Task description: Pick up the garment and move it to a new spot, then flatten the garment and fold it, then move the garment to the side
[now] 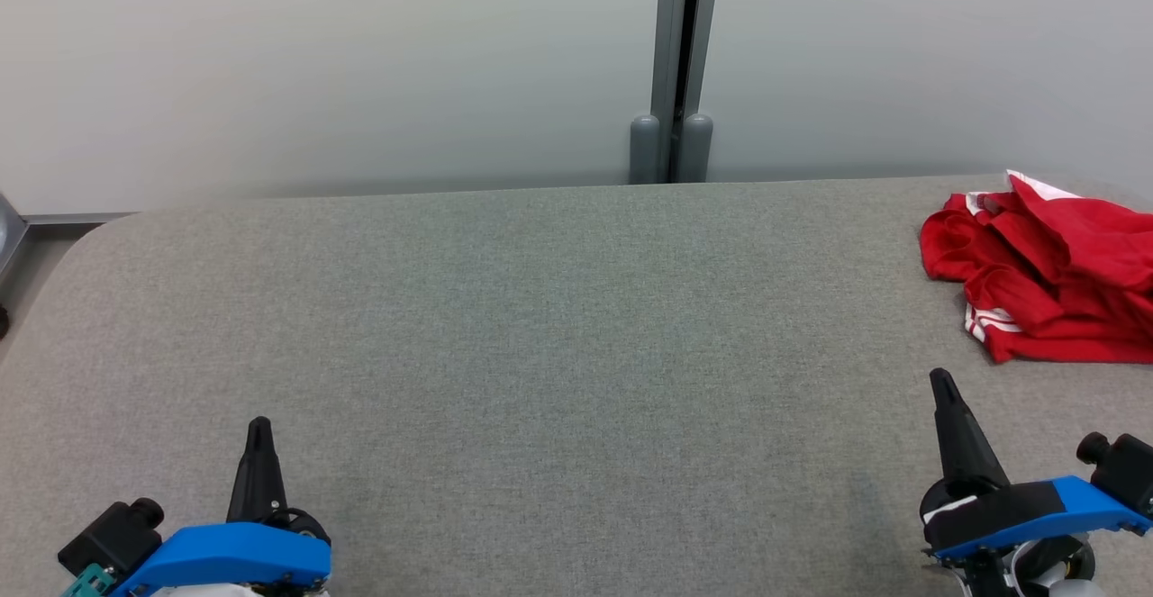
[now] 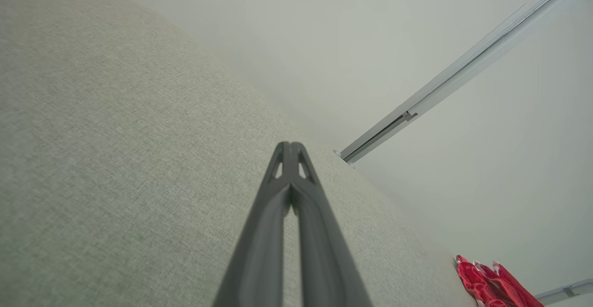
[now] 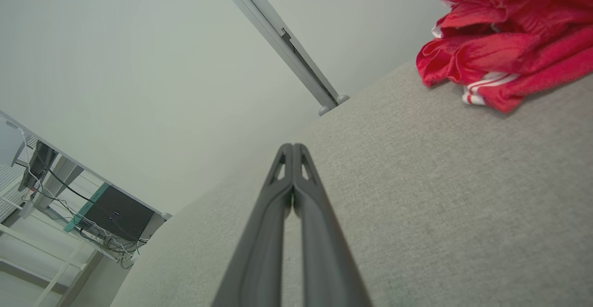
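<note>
And here we are: the red garment (image 1: 1045,273) lies in a crumpled heap at the far right of the grey fabric bench (image 1: 540,327), white stripes and a white edge peeking out of the folds, part of it running off the right side of the head view. Down at the lower left, the left gripper (image 1: 259,426) points up the picture, fingers pressed together into one dark spike with nothing between them, over bare cloth and well apart from the garment. At the lower right, the right gripper (image 1: 942,379) is likewise closed tight and empty, leaning a touch leftward. It's the nearer of the two, close to the heap's front edge but not touching it. In the left wrist view the two fingers meet at the tips with only a thin slit lower down, and the red pile is small, away in the bottom right corner. The right wrist view gives the better look: tips touching, the garment bunched at the top right, rolled folds stacked on each other, a striped edge resting on the bench. Behind the bench stands a pale wall (image 1: 315,66) split by a grey metal post (image 1: 674,57), and past the bench's end in the right wrist view sits a dark box (image 3: 116,214) with loose cables
</note>
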Robot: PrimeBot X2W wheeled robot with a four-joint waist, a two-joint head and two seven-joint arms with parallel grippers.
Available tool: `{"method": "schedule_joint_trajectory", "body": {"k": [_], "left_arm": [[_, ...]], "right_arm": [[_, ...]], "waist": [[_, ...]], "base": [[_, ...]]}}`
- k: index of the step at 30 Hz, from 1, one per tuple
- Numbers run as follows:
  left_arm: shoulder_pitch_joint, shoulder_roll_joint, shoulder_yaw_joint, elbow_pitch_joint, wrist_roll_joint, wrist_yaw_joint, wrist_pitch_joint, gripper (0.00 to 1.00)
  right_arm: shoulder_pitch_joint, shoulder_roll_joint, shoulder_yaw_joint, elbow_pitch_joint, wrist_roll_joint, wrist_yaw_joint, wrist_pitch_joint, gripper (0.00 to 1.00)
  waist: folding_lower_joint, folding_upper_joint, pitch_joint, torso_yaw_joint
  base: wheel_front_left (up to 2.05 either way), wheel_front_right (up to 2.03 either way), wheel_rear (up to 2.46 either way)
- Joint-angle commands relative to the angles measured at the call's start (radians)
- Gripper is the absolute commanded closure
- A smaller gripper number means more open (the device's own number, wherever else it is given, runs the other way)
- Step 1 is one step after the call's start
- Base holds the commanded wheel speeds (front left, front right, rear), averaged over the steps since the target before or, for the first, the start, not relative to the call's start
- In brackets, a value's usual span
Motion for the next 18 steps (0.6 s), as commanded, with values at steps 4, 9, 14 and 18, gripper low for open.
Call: {"method": "schedule_joint_trajectory", "body": {"k": [4,9,14,18], "left_arm": [[-0.035,0.001,0.011,-0.017,-0.064,-0.011,0.016,1.00],[-0.038,0.001,0.017,-0.019,-0.127,-0.015,0.033,1.00],[-0.043,0.001,0.023,-0.021,-0.188,-0.019,0.049,1.00],[-0.047,0.001,0.028,-0.021,-0.234,-0.021,0.061,1.00]], "right_arm": [[-0.021,-0.003,-0.006,-0.007,0.068,0.000,0.010,1.00],[-0.023,-0.003,-0.010,-0.003,0.135,0.000,0.023,1.00],[-0.025,-0.003,-0.013,0.000,0.199,0.000,0.034,1.00],[-0.027,-0.003,-0.016,0.002,0.247,0.000,0.043,1.00]], "waist": [[0.0000,0.0000,0.000,0.000],[0.0000,0.0000,-0.001,-0.001],[0.0000,0.0000,-0.001,-0.002],[0.0000,0.0000,-0.001,-0.002]], "base": [[0.00,0.00,0.00],[0.00,0.00,0.00],[0.00,0.00,0.00],[0.00,0.00,0.00]]}}
